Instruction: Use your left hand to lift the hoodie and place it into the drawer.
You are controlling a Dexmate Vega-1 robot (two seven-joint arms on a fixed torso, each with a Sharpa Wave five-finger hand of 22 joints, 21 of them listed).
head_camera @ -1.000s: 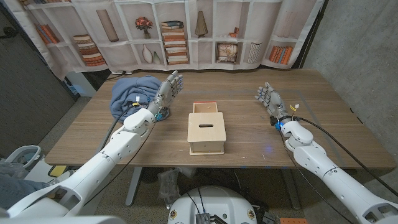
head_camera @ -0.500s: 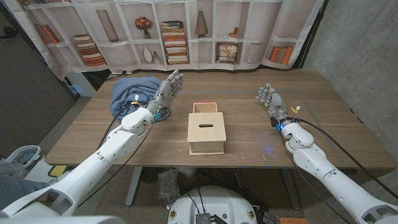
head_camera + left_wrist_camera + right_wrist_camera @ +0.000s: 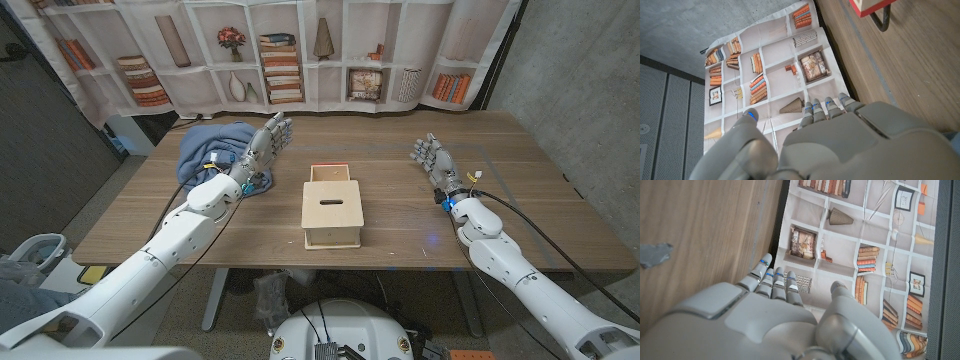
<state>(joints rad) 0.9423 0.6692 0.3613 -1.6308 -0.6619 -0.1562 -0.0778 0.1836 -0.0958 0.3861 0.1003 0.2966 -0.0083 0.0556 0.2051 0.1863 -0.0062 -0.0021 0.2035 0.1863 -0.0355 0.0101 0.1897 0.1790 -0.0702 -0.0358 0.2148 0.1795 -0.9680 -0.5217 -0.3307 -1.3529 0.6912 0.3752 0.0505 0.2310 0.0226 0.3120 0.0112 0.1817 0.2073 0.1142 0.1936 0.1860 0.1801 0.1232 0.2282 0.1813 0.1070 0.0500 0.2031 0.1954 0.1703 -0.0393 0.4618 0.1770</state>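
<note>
Just beyond and to the outer side of the left hand, a crumpled blue hoodie heaped near the table's far corner, its near edge touching or nearly touching the hand's wrist side. Inward from that hand, well apart from the cloth, a small wooden drawer box with a slot in its top and its red-lined tray pushed out at the back. Reaching stage by the look of it, nothing yet lifted. Best done by swinging the hand outward over the heap, palm turned down, then closing deep on a bunched fold near the middle instead of a loose edge or sleeve, so less cloth trails. Worth lifting high enough to clear the box's rim before crossing inward; soft bulky fabric likely to sag and overhang so small a tray, hence a need to lower it slowly and gathered. Left hand held above the table, fingers extended and slightly spread toward the far shelving backdrop, gripping nothing; forearm stretched diagonally from the near corner. Same extended fingers seen from behind in the left wrist view. Right hand likewise empty with fingers apart, poised well away on the other side of the box, idle.
</note>
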